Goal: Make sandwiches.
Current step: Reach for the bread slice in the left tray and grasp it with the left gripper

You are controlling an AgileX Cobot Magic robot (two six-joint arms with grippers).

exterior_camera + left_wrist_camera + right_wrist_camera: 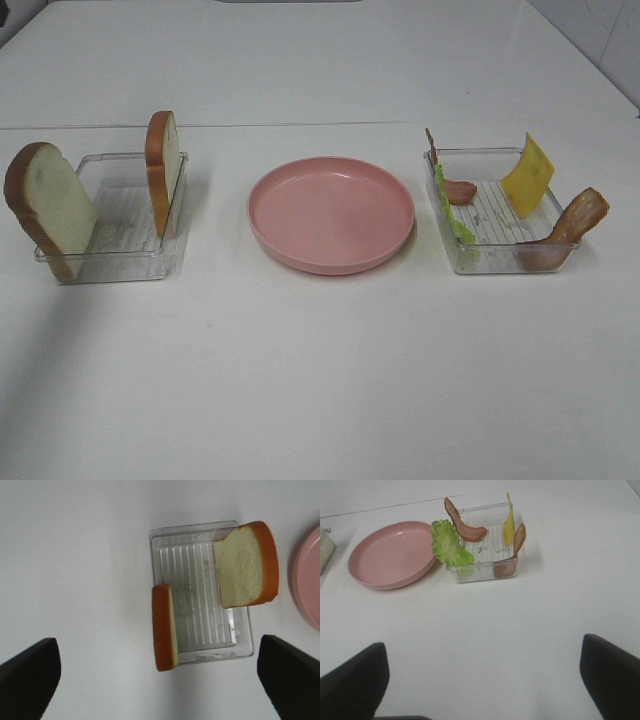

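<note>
Currently: 2 bread slices upright in left tray; right tray: 1 lettuce, 2 meat strips, 1 cheese square; 1 plate between; left end effector and right end effector wide open, empty.

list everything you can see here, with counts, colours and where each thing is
bread slices: 2, white with brown crust, standing on edge in the left tray
left tray: 1, clear, left of the plate
plate: 1, pink, centre of the table
right tray: 1, clear, right of the plate
lettuce: 1, green, against the right tray's plate-side wall
meat strips: 2, reddish-brown, leaning in the right tray
cheese: 1, yellow, propped in the right tray
table: 1, white, under everything
left gripper: 1, black, open, above the left tray
right gripper: 1, black, open, above bare table
</note>
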